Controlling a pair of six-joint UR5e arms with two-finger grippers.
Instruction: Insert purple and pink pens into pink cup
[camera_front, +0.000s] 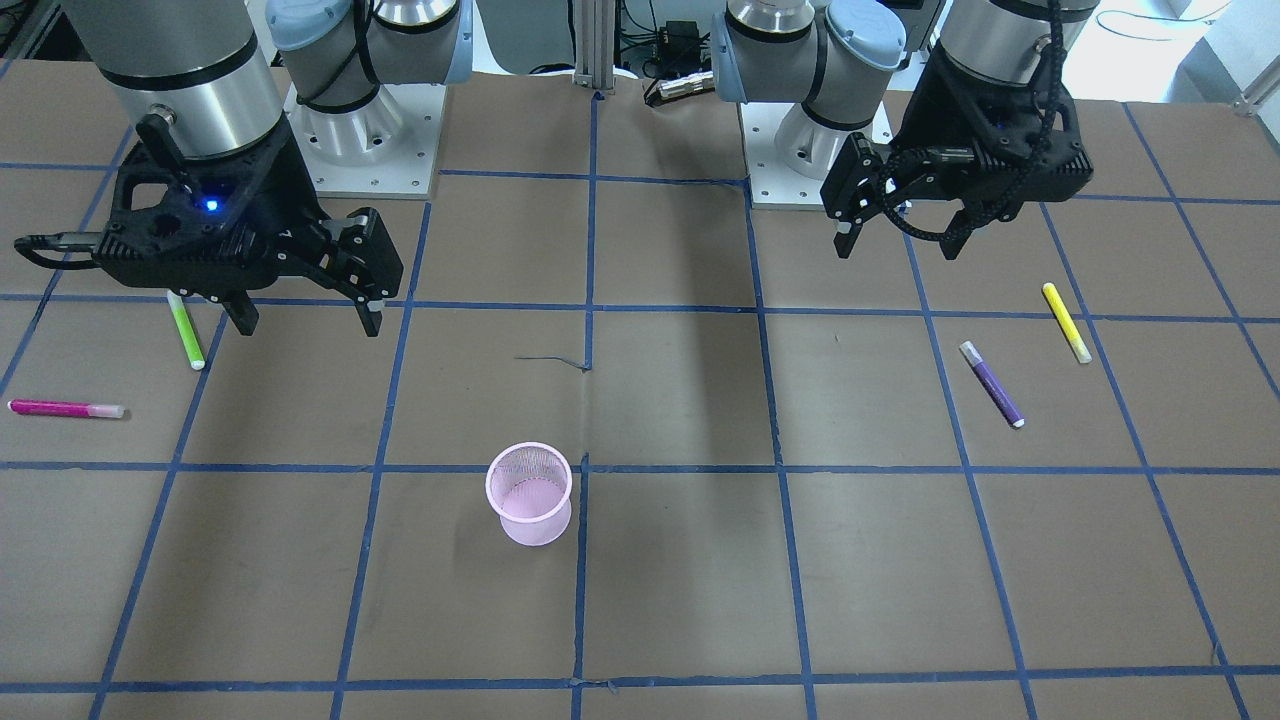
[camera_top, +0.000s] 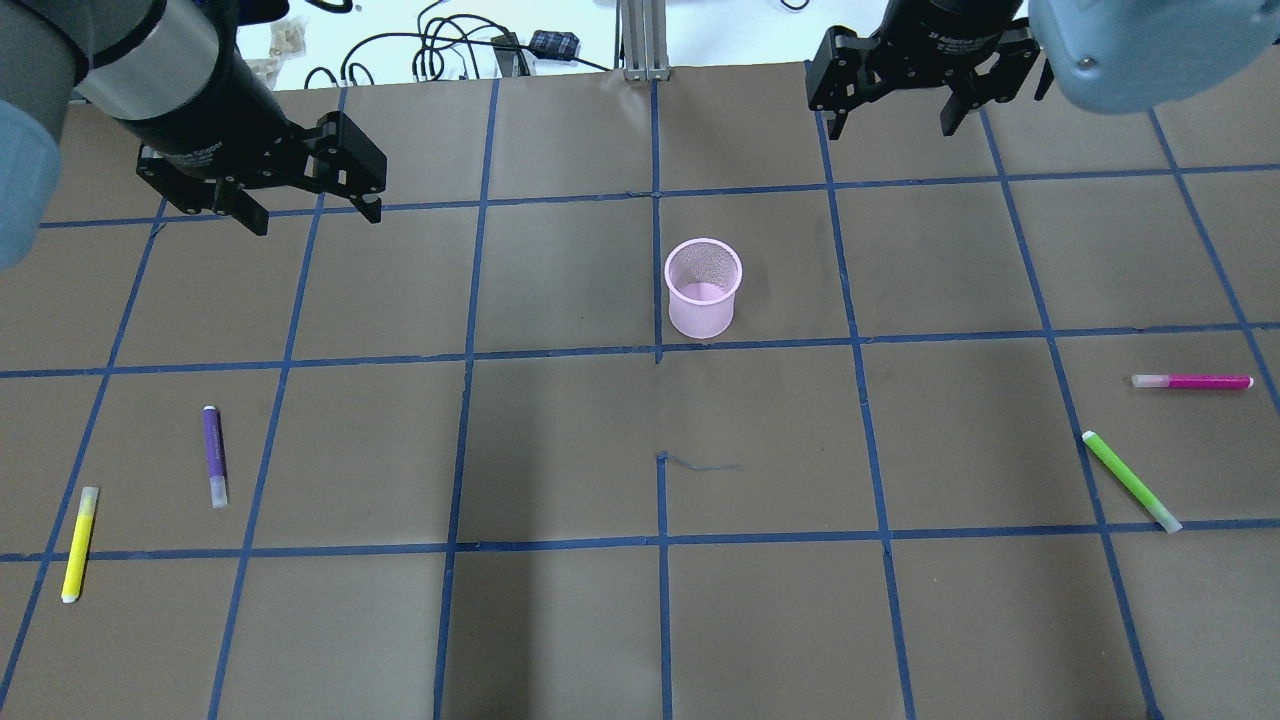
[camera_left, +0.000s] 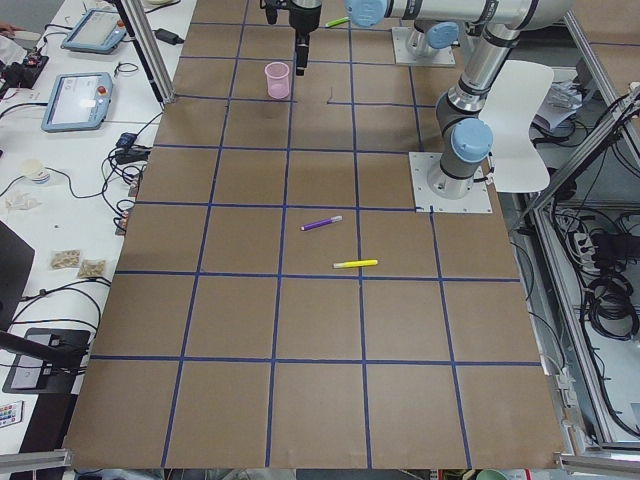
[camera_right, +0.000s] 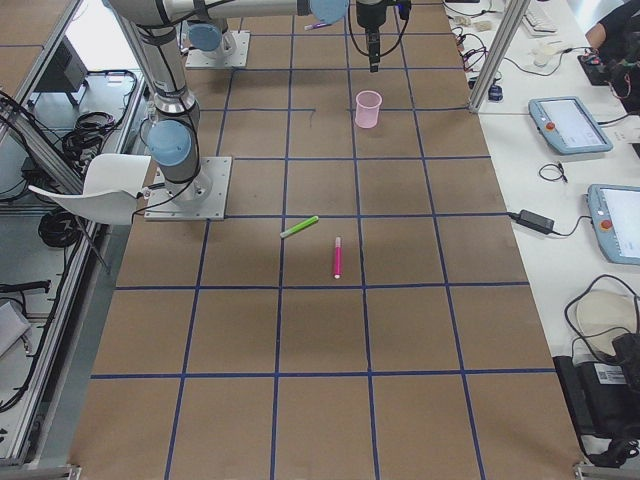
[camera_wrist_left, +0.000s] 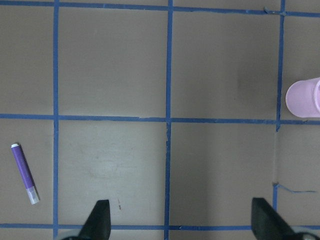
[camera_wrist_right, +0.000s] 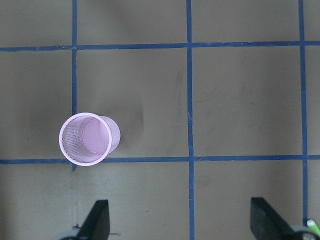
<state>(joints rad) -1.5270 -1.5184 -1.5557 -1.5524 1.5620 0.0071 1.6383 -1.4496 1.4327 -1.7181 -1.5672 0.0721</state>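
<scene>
The pink mesh cup (camera_top: 703, 287) stands upright and empty near the table's middle; it also shows in the front view (camera_front: 529, 493) and the right wrist view (camera_wrist_right: 88, 138). The purple pen (camera_top: 214, 455) lies flat on the robot's left side, also in the front view (camera_front: 991, 384) and the left wrist view (camera_wrist_left: 25, 173). The pink pen (camera_top: 1192, 381) lies flat at the robot's far right, also seen in the front view (camera_front: 65, 408). My left gripper (camera_top: 316, 218) hangs open and empty above the table, away from the purple pen. My right gripper (camera_top: 892, 127) hangs open and empty, away from the pink pen.
A yellow pen (camera_top: 79, 543) lies beside the purple pen, nearer the robot's left edge. A green pen (camera_top: 1131, 481) lies close to the pink pen. Brown paper with blue tape lines (camera_top: 660, 355) covers the table. Cables (camera_top: 440, 55) lie beyond the far edge.
</scene>
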